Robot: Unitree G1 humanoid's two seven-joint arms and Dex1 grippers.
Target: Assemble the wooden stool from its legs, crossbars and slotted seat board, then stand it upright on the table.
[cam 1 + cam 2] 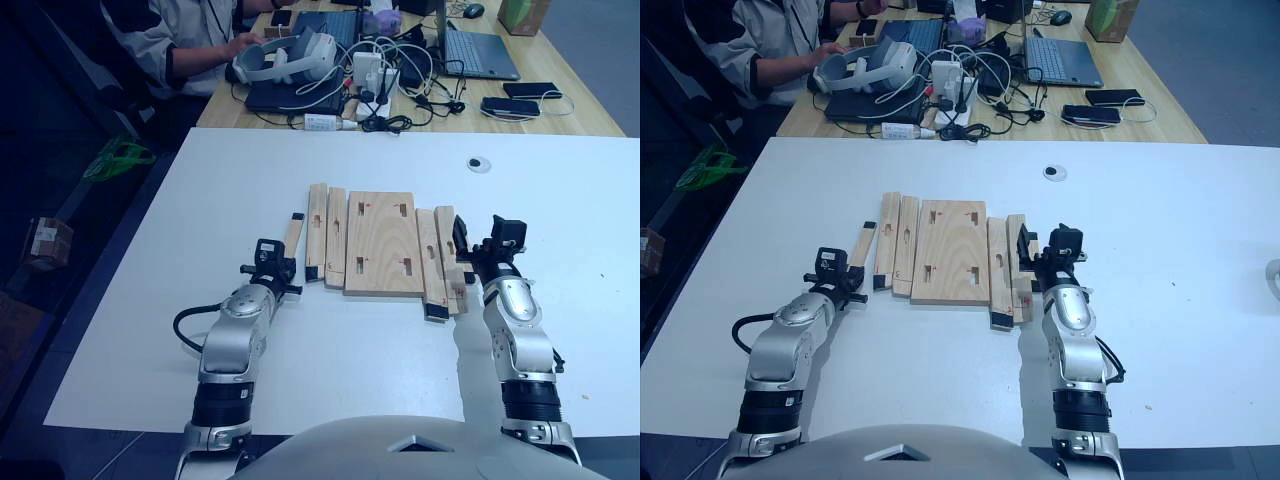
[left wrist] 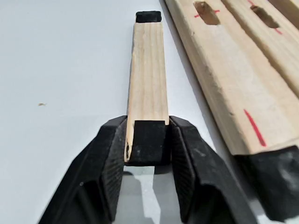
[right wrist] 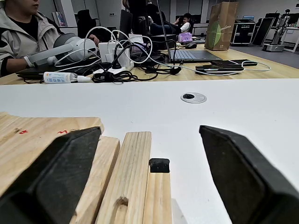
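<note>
Left wrist view: the short pale wooden crossbar with black end caps (image 2: 148, 74) lies flat on the white tabletop (image 2: 56, 70). The left hand (image 2: 147, 144) is clamped on its near cap, one black finger (image 2: 110, 163) pressed to each side. Just beside the crossbar runs a longer pale wooden leg with cut slots and red pencil marks (image 2: 224, 79), not touching it.

From the head camera, the parts lie in a row near the middle of the tabletop. The rectangular light plywood seat board with four slots (image 1: 383, 243) is flat in the centre. Two long slotted legs (image 1: 326, 232) lie side by side against its left edge, and the gripped crossbar sits left of those, slightly angled. Against the board's right edge are two more long wooden strips (image 1: 432, 262), one ending in a black cap towards the robot.

The right hand (image 1: 482, 240) is at the outer side of that right-hand group with its fingers spread wide and nothing gripped (whether it touches the wood, I cannot tell). Between its fingers lie a slotted strip (image 3: 133, 177) and a shorter black-capped piece (image 3: 158, 200).

Farther back, a small round grey disc (image 1: 479, 164) sits on the tabletop. Beyond it a wooden desk (image 1: 590, 110) carries laptops, cables and a white headset (image 1: 290, 55).
</note>
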